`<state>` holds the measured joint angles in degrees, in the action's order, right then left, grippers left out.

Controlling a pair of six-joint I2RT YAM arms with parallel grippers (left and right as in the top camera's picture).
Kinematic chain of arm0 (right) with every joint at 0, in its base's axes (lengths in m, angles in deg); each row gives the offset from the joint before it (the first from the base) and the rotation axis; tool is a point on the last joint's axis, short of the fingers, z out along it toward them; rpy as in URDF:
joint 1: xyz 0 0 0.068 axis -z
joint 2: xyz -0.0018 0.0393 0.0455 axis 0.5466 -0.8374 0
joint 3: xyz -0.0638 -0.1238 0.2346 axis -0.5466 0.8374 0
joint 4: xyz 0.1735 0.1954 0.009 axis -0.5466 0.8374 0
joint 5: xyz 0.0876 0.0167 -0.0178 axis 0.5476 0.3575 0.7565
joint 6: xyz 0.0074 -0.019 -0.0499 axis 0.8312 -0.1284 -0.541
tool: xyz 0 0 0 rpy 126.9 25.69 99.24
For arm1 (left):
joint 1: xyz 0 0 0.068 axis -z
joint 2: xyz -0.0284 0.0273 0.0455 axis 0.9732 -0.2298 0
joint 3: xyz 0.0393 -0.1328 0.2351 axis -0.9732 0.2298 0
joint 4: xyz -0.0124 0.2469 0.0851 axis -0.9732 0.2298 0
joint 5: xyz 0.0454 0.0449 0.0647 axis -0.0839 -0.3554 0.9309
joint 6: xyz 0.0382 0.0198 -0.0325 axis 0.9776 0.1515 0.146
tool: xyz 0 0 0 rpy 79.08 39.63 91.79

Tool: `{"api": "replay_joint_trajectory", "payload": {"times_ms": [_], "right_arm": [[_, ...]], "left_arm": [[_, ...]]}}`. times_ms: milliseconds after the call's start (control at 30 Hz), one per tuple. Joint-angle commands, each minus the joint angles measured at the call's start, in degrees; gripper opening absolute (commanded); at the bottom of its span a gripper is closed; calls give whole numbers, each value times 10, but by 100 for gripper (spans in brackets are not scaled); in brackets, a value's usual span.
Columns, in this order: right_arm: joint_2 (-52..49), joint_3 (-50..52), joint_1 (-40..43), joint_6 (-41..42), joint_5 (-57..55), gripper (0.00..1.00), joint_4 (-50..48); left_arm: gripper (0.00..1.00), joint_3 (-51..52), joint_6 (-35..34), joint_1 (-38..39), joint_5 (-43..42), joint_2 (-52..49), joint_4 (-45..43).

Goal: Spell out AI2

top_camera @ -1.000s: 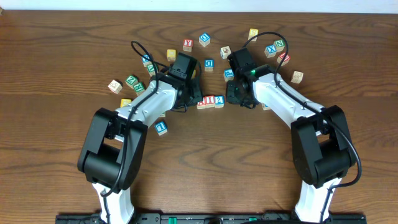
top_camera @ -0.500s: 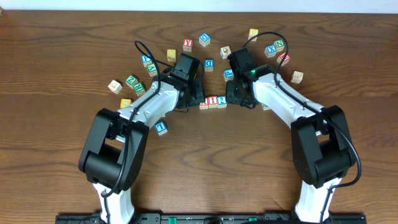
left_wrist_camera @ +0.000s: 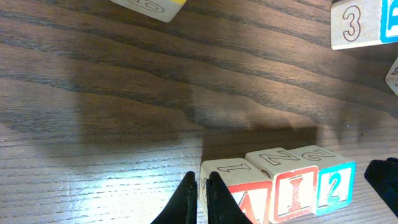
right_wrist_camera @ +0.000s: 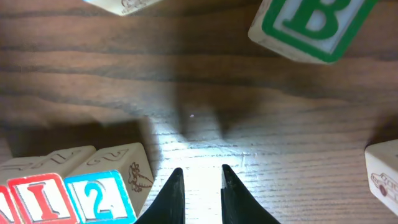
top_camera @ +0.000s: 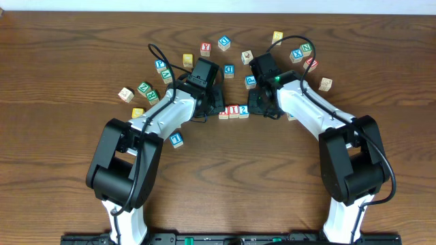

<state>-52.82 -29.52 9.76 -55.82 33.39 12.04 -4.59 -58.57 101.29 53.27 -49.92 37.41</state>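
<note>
Three white-faced cubes stand side by side in a row on the table: red A (top_camera: 223, 111) (left_wrist_camera: 244, 198), red I (top_camera: 233, 111) (left_wrist_camera: 292, 190) and blue 2 (top_camera: 243, 110) (left_wrist_camera: 336, 184). My left gripper (top_camera: 217, 109) (left_wrist_camera: 200, 182) is shut, with its tips against the A cube's left side and nothing between them. My right gripper (top_camera: 253, 107) (right_wrist_camera: 200, 177) is just right of the 2 cube (right_wrist_camera: 96, 196), apart from it. Its fingers stand a narrow gap apart, open over bare wood. The I cube (right_wrist_camera: 40, 200) also shows in the right wrist view.
Loose cubes lie around the arms: a blue-framed 1 (top_camera: 176, 139), a red Y (top_camera: 206, 49), a green pair (top_camera: 146, 90), an X (top_camera: 297, 54), a green B (right_wrist_camera: 311, 22) and a cube marked 3 (left_wrist_camera: 353, 25). The table's near half is bare wood.
My left gripper has slid a little to the right, pushing the three-cube row slightly right. The right gripper's fingers have narrowed a touch; its arm has stayed put.
</note>
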Motion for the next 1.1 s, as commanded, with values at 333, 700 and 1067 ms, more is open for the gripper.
{"api": "replay_joint_trajectory", "payload": {"times_ms": [333, 700, 1067], "right_arm": [[7, 7, -8, -6, 14, 15, 9], [7, 7, -10, -6, 14, 15, 4], [7, 7, -23, -6, 14, 15, -3]], "left_arm": [[7, 8, 6, -7, -16, -3, 22], [8, 8, 4, -20, -29, -3, 37], [7, 8, 10, -17, -34, -3, 25]]}}
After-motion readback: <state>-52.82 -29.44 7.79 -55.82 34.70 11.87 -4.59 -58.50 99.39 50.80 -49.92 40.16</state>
